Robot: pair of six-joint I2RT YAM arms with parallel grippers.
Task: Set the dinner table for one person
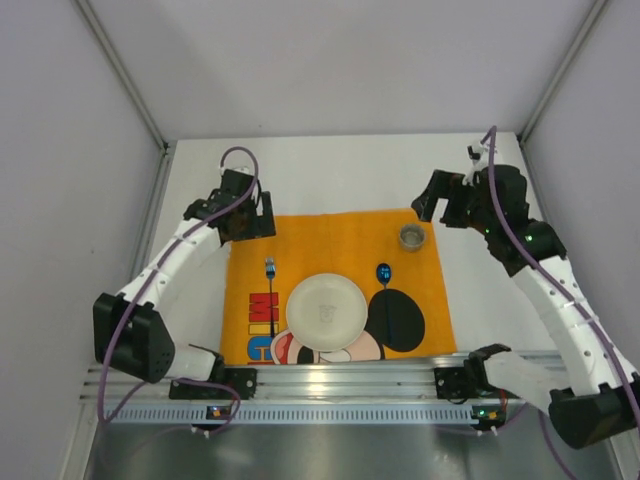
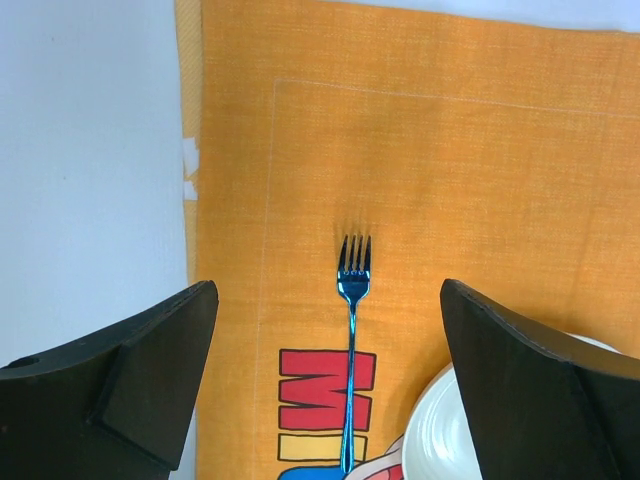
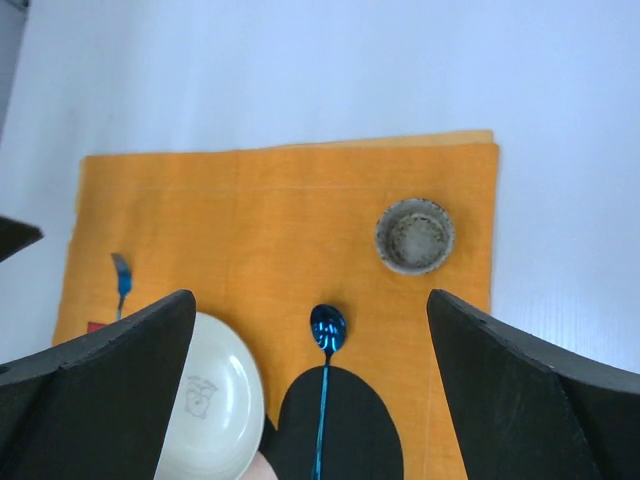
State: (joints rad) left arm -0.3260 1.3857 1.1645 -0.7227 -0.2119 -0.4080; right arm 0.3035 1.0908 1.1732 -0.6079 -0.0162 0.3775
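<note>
Left pincer (image 2: 328,298) and right pincer (image 3: 312,300) are hanging apart, empty, and any low sweep is risking the left knocking the fork (image 2: 354,262) crooked on the mat (image 2: 480,150).

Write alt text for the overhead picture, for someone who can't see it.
A white plate sits on an orange placemat on a white table, a blue fork left of it, a blue spoon right of it, a grey cup beyond the spoon. Two robot arms reach in, left gripper and right gripper open by the mat's far corners.
</note>
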